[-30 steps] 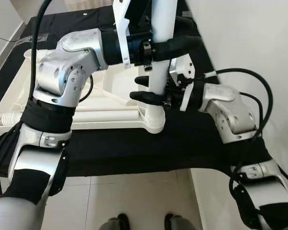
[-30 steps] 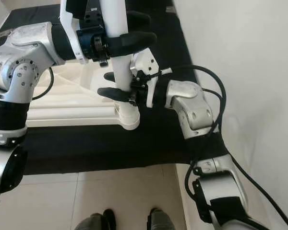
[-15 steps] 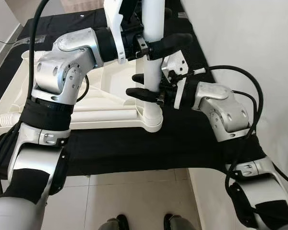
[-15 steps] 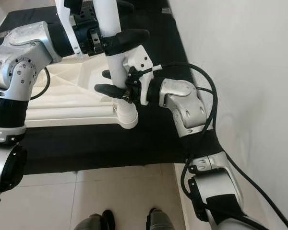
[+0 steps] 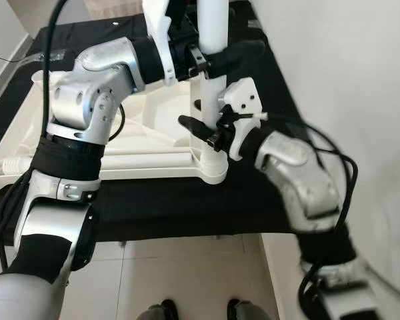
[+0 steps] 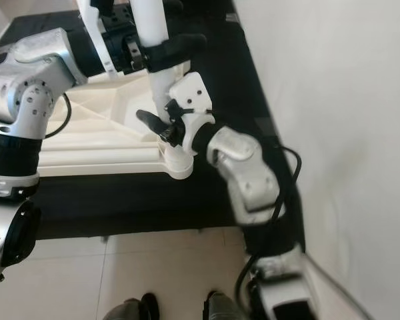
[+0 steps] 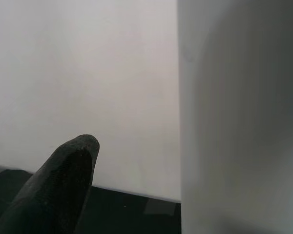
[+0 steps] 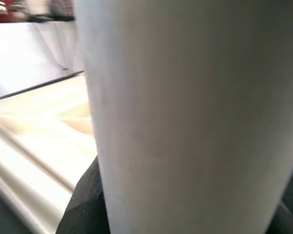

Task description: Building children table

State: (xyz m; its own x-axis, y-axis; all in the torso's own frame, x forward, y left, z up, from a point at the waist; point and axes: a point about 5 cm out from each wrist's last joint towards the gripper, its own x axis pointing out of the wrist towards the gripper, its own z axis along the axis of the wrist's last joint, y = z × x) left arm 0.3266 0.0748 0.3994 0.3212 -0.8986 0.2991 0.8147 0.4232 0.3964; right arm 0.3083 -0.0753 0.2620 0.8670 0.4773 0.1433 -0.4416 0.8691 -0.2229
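A white children's table top (image 5: 120, 175) lies upside down on a black cloth. A white table leg (image 5: 212, 90) stands upright in the corner socket (image 5: 212, 167) nearest the wall. My left gripper (image 5: 220, 51) is open at the leg high up. My right gripper (image 5: 207, 130) is shut on the same leg low down, just above the socket, and its arm is blurred. In the left wrist view the leg (image 7: 239, 122) stands beside one black finger (image 7: 58, 190). In the right wrist view the leg (image 8: 195, 112) sits close up, with a finger (image 8: 85, 204) at its side.
The black cloth (image 5: 187, 200) covers the low platform up to its front edge. A white wall (image 5: 347, 67) runs close along the right. Tiled floor (image 5: 187, 267) lies in front, with two dark shoes (image 5: 163, 310) at the bottom edge. A white ribbed part (image 5: 10, 163) lies at the far left.
My right arm has swung in towards the leg and its wrist has rolled, with the gripper lower on the leg. The left gripper has stayed open high up.
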